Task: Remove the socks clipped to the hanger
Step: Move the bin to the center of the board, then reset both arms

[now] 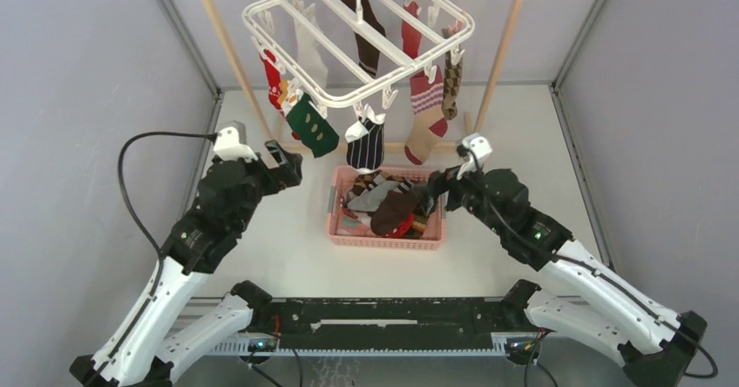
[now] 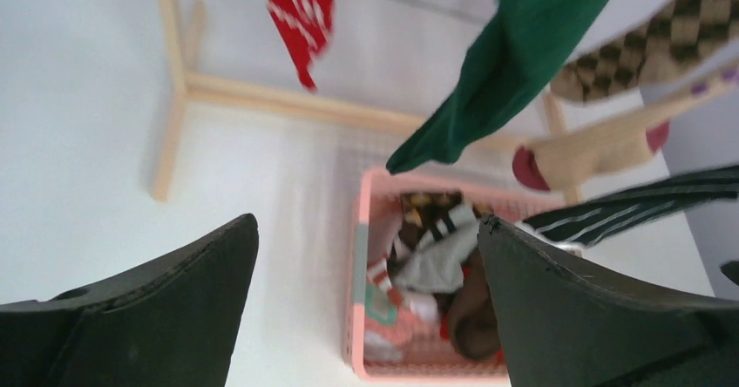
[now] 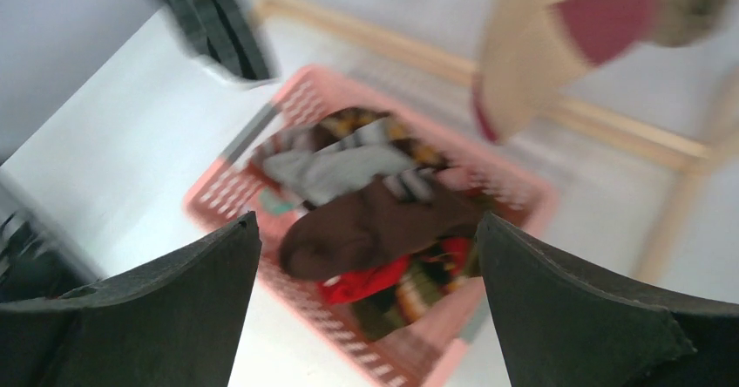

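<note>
Tilting of hanger (image 1: 467, 26): caused if green sock (image 1: 312, 128), left of pink basket (image 1: 383, 242), is yanked.
Left gripper (image 1: 290, 166), right gripper (image 1: 433, 192): released, empty.

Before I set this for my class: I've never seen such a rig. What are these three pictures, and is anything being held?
Two robot arms are bolted to a table. The wide picture looks down from above and behind them. The other two come from a camera on each wrist, so the dark wedges at the bottom are that arm's own fingers. A white hanger hangs from a wooden rack, with several socks clipped to it. A pink basket on the table holds loose socks. The left gripper and right gripper are both open and hold nothing.
</note>
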Robot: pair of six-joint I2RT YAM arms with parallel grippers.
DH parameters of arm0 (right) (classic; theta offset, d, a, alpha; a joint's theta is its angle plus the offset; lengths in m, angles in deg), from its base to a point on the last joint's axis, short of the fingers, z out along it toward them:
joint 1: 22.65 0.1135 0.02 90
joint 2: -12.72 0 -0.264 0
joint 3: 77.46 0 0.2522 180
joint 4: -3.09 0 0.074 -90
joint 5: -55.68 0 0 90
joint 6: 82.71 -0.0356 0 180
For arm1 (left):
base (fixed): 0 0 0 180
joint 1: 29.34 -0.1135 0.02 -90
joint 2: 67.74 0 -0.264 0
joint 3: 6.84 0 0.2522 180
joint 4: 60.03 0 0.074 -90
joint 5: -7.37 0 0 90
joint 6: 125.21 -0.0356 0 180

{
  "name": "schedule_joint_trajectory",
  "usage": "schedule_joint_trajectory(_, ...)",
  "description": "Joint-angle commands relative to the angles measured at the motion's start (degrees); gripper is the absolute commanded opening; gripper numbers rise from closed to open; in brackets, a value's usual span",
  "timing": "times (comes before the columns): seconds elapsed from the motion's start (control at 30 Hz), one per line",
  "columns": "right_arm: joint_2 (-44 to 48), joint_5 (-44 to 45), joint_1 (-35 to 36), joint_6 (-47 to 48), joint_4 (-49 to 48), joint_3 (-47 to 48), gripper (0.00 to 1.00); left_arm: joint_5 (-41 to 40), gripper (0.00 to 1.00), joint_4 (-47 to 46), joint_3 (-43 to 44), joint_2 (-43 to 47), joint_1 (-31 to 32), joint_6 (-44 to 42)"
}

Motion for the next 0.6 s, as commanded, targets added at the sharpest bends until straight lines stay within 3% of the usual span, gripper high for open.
schedule_joint_trajectory(0.0, 0.6, 2.3, -10.9, 1.3, -2.2, 1.1, 1.00, -11.8, 1.00, -4.7, 4.1, -0.2, -0.9, -5.9)
schedule_joint_trajectory(0.1, 1.5, 0.0, -16.5, 1.4, -4.8, 0.2, 1.00, -16.3, 1.00, -8.3, 2.5, -0.9, -1.0, -9.4)
schedule_joint_trajectory(0.27, 2.7, 5.8, -19.5, 3.9, -10.0, -2.7, 1.00, -19.3, 1.00, -19.8, -5.5, -1.4, -2.6, -15.6)
schedule_joint_trajectory(0.47, 3.7, 7.7, -22.1, 7.0, -18.9, -8.4, 1.00, -14.1, 1.00, -29.0, -14.0, -3.7, -13.8, -18.7)
schedule_joint_trajectory(0.57, 1.9, 12.8, -22.3, 8.2, -24.4, -11.8, 1.00, -11.5, 1.00, -36.7, -19.0, -5.2, -18.2, -20.7)
